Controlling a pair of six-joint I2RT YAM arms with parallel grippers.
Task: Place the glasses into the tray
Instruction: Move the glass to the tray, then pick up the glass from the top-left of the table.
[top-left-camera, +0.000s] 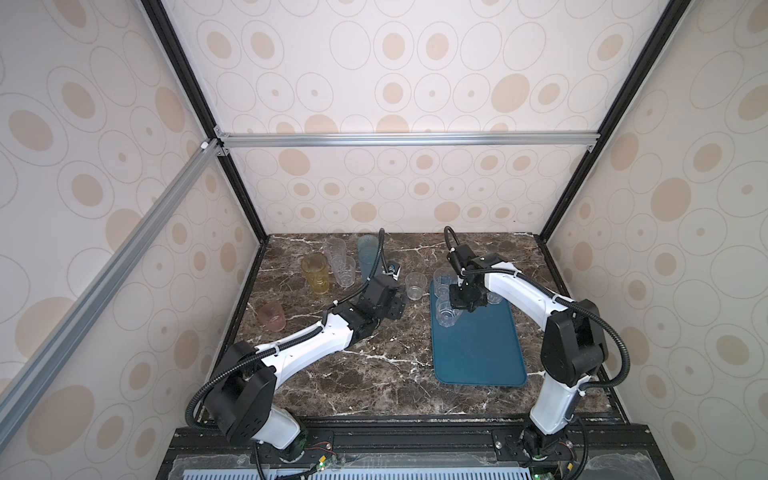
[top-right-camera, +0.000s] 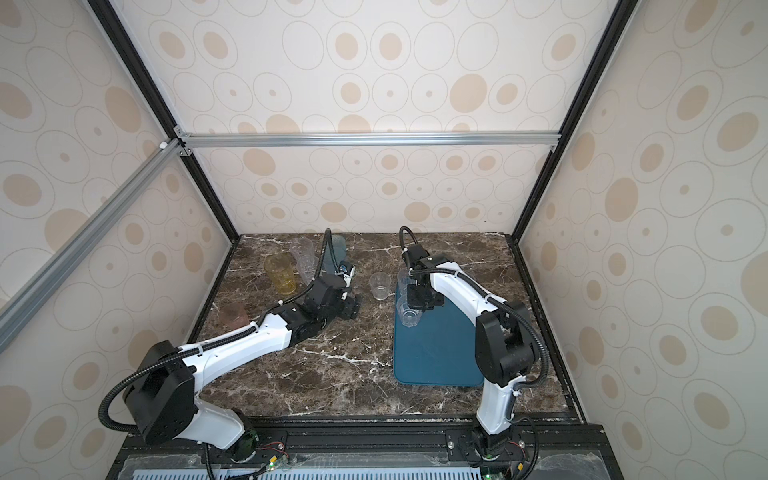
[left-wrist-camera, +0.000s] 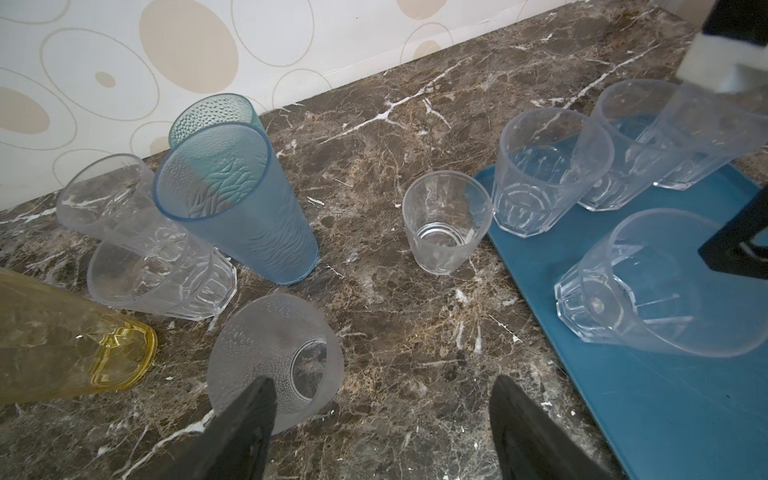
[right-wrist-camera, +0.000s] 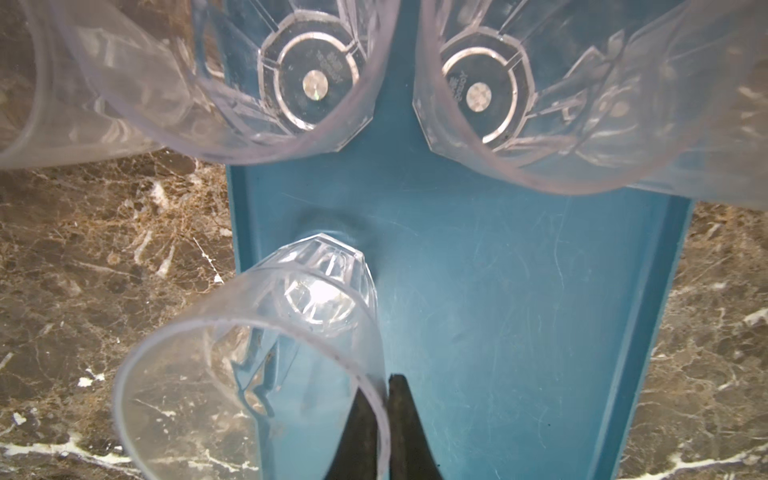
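Observation:
The dark teal tray (top-left-camera: 478, 353) (right-wrist-camera: 498, 291) lies on the right half of the marble table. My right gripper (right-wrist-camera: 384, 386) (top-left-camera: 462, 306) is shut on the rim of a clear faceted glass (right-wrist-camera: 291, 332) (top-left-camera: 446, 314), one finger inside and one outside, over the tray's far left part. Three more clear glasses (right-wrist-camera: 299, 83) (right-wrist-camera: 540, 104) stand at the tray's far end. My left gripper (left-wrist-camera: 384, 382) (top-left-camera: 397, 308) hangs open over bare marble, beside a frosted glass (left-wrist-camera: 274, 361). A small clear glass (left-wrist-camera: 446, 224) (top-left-camera: 415, 286) stands just left of the tray.
At the back left stand an amber glass (top-left-camera: 316, 274), clear faceted glasses (top-left-camera: 343, 266) and tall teal-blue glasses (left-wrist-camera: 237, 199) (top-left-camera: 368, 249). A pinkish glass (top-left-camera: 272, 316) stands near the table's left edge. The cage walls close in the table.

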